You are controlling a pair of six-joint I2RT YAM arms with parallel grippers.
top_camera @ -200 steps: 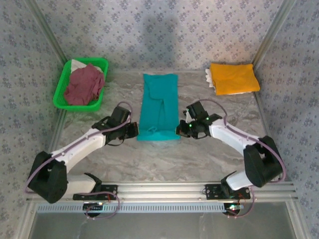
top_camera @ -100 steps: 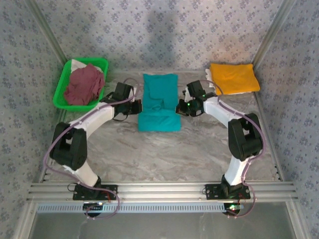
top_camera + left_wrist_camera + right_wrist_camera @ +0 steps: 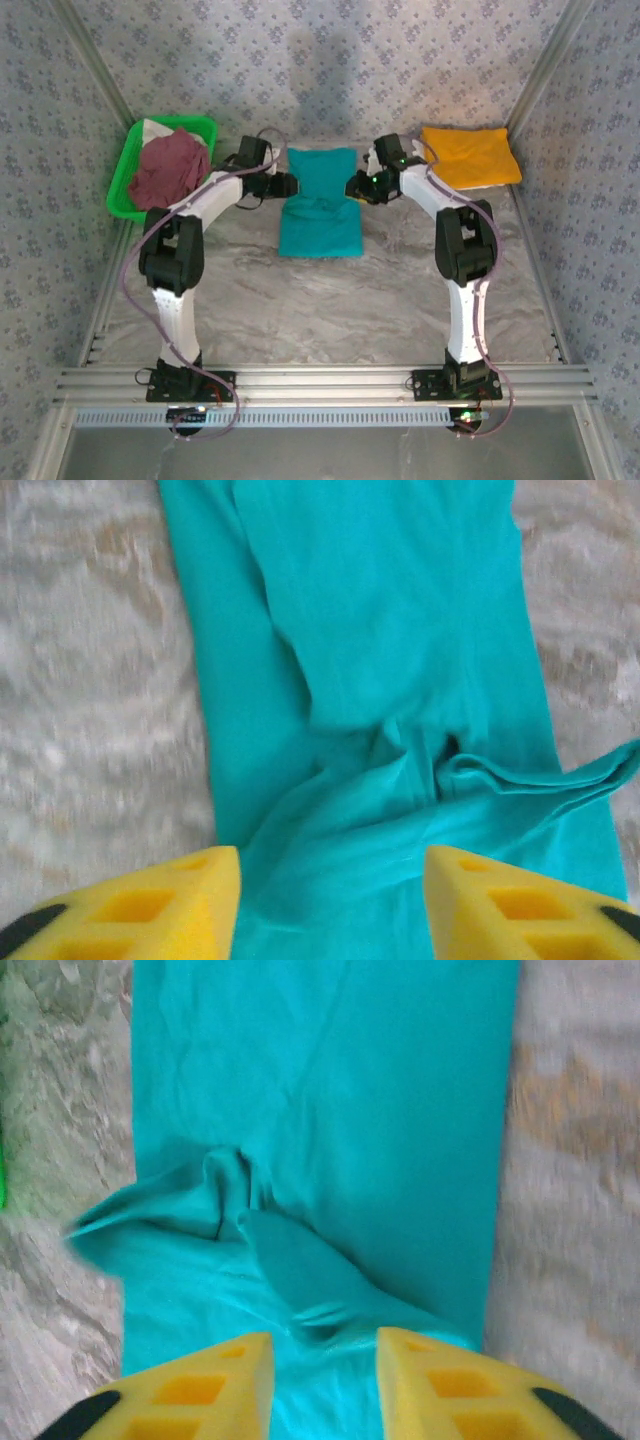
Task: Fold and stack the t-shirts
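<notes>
The marbled table (image 3: 300,300) carries a teal t-shirt (image 3: 320,215), an orange-yellow t-shirt (image 3: 470,157) and a green basket (image 3: 120,178)

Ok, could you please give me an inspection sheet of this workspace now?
Surface: marbled table, flat.
Job's things: teal tee folded over, rumpled, mid-table; orange tee folded, far right; maroon tee crumpled in basket.
Clutter: basket, far left.
Grippers: left gripper and right gripper open, at the teal tee's sides.
Cables: cables loop along both arms.
Surroundings: patterned walls, metal rail at near edge.

Bright, even light; wrist views motion-blurred toward edges.
</notes>
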